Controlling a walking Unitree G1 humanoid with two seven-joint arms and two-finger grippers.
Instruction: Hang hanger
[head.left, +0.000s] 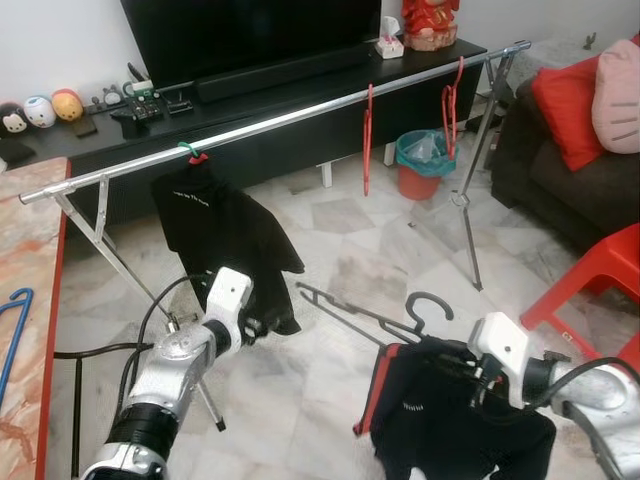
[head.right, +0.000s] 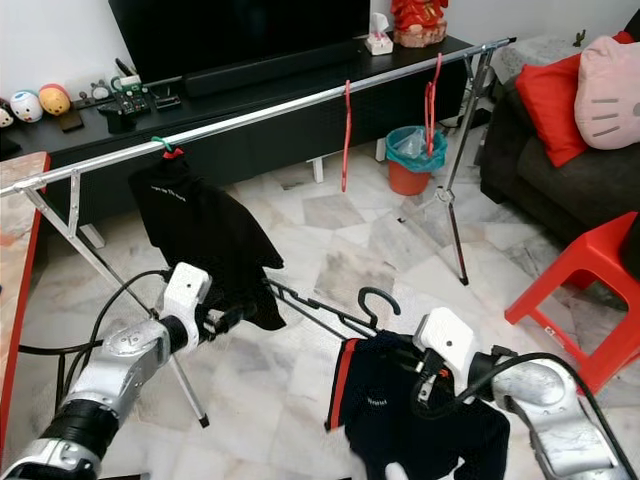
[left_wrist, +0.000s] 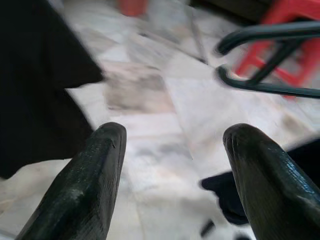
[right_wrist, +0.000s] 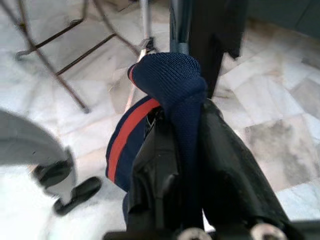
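Observation:
A long silver rail (head.left: 300, 115) crosses the room, with a black shirt (head.left: 220, 225) hung near its left end. Two bare red hangers (head.left: 367, 140) dangle further right. My right gripper (head.left: 445, 362) is low at the right, shut on a black hanger (head.left: 425, 305) that carries a navy shirt (head.left: 440, 430) with a red stripe. In the right wrist view the navy fabric (right_wrist: 170, 80) is pinched between the fingers. My left gripper (head.right: 238, 314) is open beside the black shirt's hem, and nothing lies between its fingers (left_wrist: 85, 185).
The rail's folding legs (head.left: 470, 210) stand on the marble floor. Behind are a black TV cabinet (head.left: 280, 150) and a red bin (head.left: 420, 165). To the right are a dark sofa (head.left: 560, 170) and a red chair (head.left: 600, 280). A table (head.left: 25, 300) at left bears a blue hanger (head.left: 12, 330).

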